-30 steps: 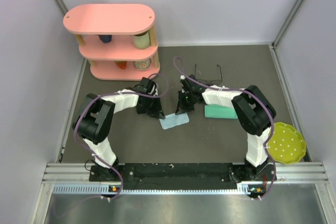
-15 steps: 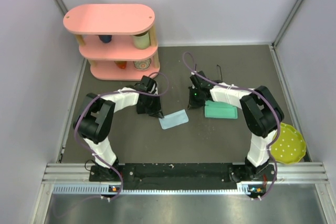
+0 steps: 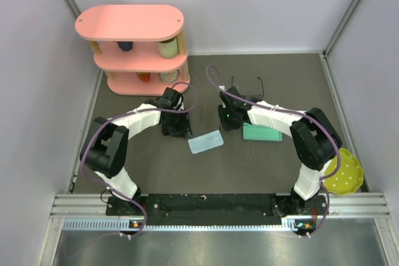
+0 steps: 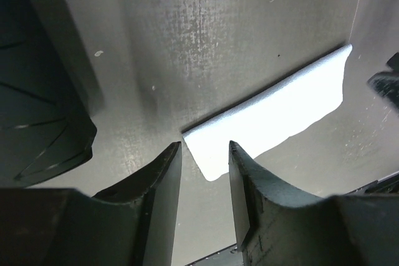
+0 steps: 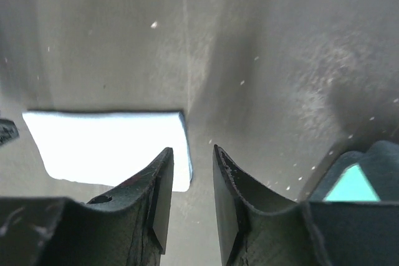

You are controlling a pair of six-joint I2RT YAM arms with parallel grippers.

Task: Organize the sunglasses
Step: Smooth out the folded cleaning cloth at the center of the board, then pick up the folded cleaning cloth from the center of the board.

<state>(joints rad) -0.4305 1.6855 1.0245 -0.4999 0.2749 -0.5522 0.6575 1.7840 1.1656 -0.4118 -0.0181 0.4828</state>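
The tabletop point(image 3: 156, 166) is a dark grey, dull sheet with small pale specks and fine scratches. In its middle lies a light blue cloth point(image 3: 206, 142), flat, thin and soft, a rectangle with rounded corners. The left tool point(image 4: 203, 154) hangs just over one short end of this cloth point(image 4: 280, 113); its two black, smooth plastic fingers stand only a little apart and there is nothing between them. Beside it, on the left of the wrist view, there is a dark rounded thing point(image 4: 43, 123) with fine grooves; I cannot tell what it is. The right tool point(image 5: 191, 160) hangs over the other end of the cloth point(image 5: 106, 141), also a little open, and it holds nothing. Near it lies a teal case point(image 3: 265, 133), oblong with rounded ends, of which one bright corner point(image 5: 352, 185) shows in the right wrist view. Of the sunglasses point(image 3: 260, 85) I see only a thin dark wire part, on the tabletop just behind the right arm, well apart from the cloth. At the far left stands a pink shelf point(image 3: 131, 23) with oval boards and cups on them. A round yellow-green plate point(image 3: 346, 175) with pale dots lies at the right edge.
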